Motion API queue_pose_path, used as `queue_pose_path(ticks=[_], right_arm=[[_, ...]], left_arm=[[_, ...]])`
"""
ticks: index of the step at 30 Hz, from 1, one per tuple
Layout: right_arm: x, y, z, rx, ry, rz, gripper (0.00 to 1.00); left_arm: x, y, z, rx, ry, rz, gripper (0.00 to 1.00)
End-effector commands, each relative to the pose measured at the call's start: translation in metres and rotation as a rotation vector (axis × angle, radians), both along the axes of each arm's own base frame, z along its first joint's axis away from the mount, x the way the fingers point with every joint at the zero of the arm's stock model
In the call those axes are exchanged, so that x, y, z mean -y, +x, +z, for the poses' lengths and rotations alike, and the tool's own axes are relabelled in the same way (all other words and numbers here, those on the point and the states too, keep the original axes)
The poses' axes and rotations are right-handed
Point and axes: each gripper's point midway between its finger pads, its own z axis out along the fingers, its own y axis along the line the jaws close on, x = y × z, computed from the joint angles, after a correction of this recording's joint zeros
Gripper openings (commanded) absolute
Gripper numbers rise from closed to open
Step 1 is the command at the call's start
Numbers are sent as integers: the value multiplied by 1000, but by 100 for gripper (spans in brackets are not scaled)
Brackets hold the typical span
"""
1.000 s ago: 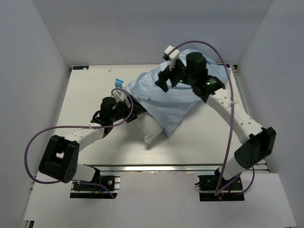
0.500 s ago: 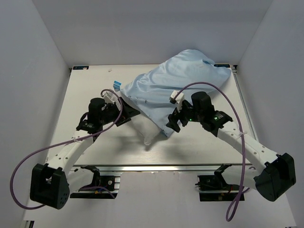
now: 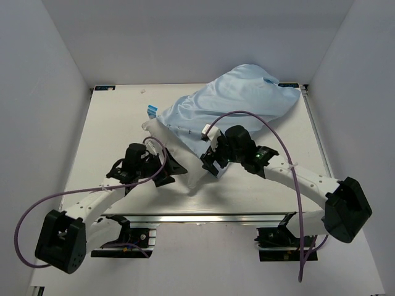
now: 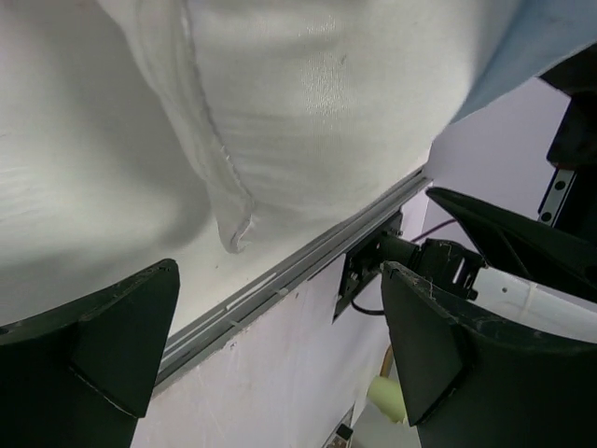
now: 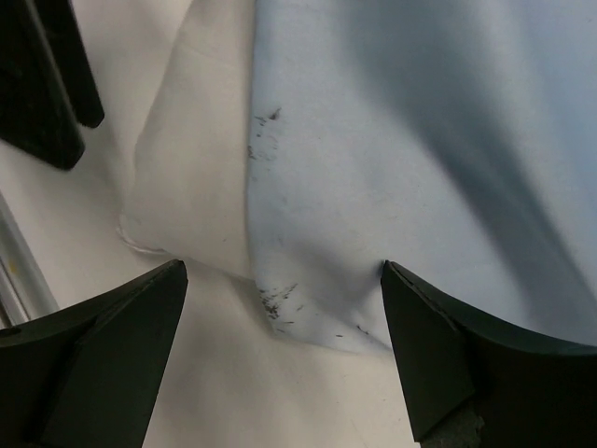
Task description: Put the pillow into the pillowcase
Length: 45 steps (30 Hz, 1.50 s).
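The light blue pillowcase point(image 3: 237, 102) lies bulging across the back right of the table, with most of the white pillow inside it. The pillow's near end point(image 3: 185, 161) sticks out of the case's open edge toward the front. My left gripper point(image 3: 171, 169) is open just left of that end; its wrist view shows the white pillow point(image 4: 308, 103) and its seam ahead of the fingers. My right gripper point(image 3: 211, 161) is open at the case's lower corner, which lies between its fingers in the right wrist view, blue fabric point(image 5: 392, 140) beside white pillow point(image 5: 201, 177).
A small blue tag point(image 3: 152, 109) lies by the case's left edge. A metal rail point(image 3: 203, 217) runs along the table's front edge. White walls close in the back and both sides.
My right gripper came down from the back of the case to its near corner. My left gripper pulled back toward the front and now sits beside the pillow's exposed end.
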Motion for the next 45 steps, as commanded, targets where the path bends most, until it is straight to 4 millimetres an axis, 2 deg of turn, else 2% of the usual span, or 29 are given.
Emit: queue_pose_path(ticks=[1, 5, 8, 9, 11, 12, 15, 17, 18, 21, 23, 24, 25, 26, 27, 28, 30, 31, 33, 34, 36, 37, 38, 39, 40, 41, 42, 44, 45], right_arm=[[-10, 21, 18, 64, 33, -67, 89], [-8, 32, 9, 91, -7, -107, 89], [-8, 44, 6, 118, -34, -140, 80], [-6, 50, 5, 129, -48, -165, 68], [-9, 53, 7, 139, -43, -160, 53], [-11, 55, 11, 148, -40, -157, 38], [-15, 55, 21, 158, -30, -136, 12], [-23, 43, 26, 123, -6, -65, 2], [-28, 40, 37, 116, 21, -49, 0], [-46, 15, 54, 78, 60, 48, 0], [-67, -4, 81, 100, 105, 122, 0], [-78, -16, 86, 94, 112, 161, 0], [-88, -19, 107, 112, 147, 183, 0], [-96, -24, 116, 102, 167, 204, 0], [-106, -31, 116, 85, 164, 229, 0], [-114, -32, 141, 103, 208, 239, 0], [-125, -37, 154, 104, 227, 267, 0], [-128, -36, 177, 130, 262, 268, 0], [-131, -33, 188, 141, 273, 265, 0], [-131, -31, 192, 152, 273, 260, 0], [-124, -21, 185, 181, 243, 224, 0], [-118, -17, 181, 190, 233, 201, 6], [-112, -15, 162, 172, 199, 202, 11], [-105, -11, 155, 174, 182, 204, 16], [-100, -15, 149, 175, 170, 233, 23], [-92, -19, 152, 191, 176, 250, 37], [-82, -18, 139, 206, 143, 280, 43], [-68, -35, 139, 219, 132, 378, 62], [-60, -33, 136, 243, 113, 398, 67]], left_arm=[[18, 13, 10, 56, -51, -8, 98], [30, 32, -1, 61, -59, -13, 94], [35, 40, 0, 69, -70, -18, 88], [37, 42, -2, 62, -72, -24, 83], [39, 44, -2, 70, -81, -30, 80], [39, 45, -2, 73, -82, -30, 78], [40, 49, 1, 94, -86, -25, 75], [43, 55, 7, 128, -104, -22, 72], [44, 57, 9, 137, -115, -20, 72], [51, 68, 25, 198, -159, -27, 70], [56, 79, 35, 249, -166, -40, 70], [60, 89, 51, 301, -172, -49, 70], [62, 96, 58, 329, -175, -52, 70], [66, 102, 60, 339, -175, -62, 70], [70, 112, 78, 390, -186, -70, 70], [73, 116, 84, 412, -193, -76, 70], [78, 125, 91, 438, -207, -80, 70], [80, 128, 97, 462, -223, -83, 70], [81, 129, 92, 448, -240, -78, 70], [82, 130, 96, 469, -261, -77, 70], [82, 123, 83, 418, -289, -71, 70], [82, 121, 86, 437, -315, -72, 70], [81, 118, 83, 429, -326, -70, 70], [81, 115, 83, 413, -344, -66, 71], [79, 111, 78, 406, -348, -65, 72], [78, 108, 76, 399, -350, -66, 73], [77, 105, 77, 399, -353, -68, 75], [75, 101, 75, 388, -346, -75, 79], [74, 98, 73, 382, -334, -87, 89]])
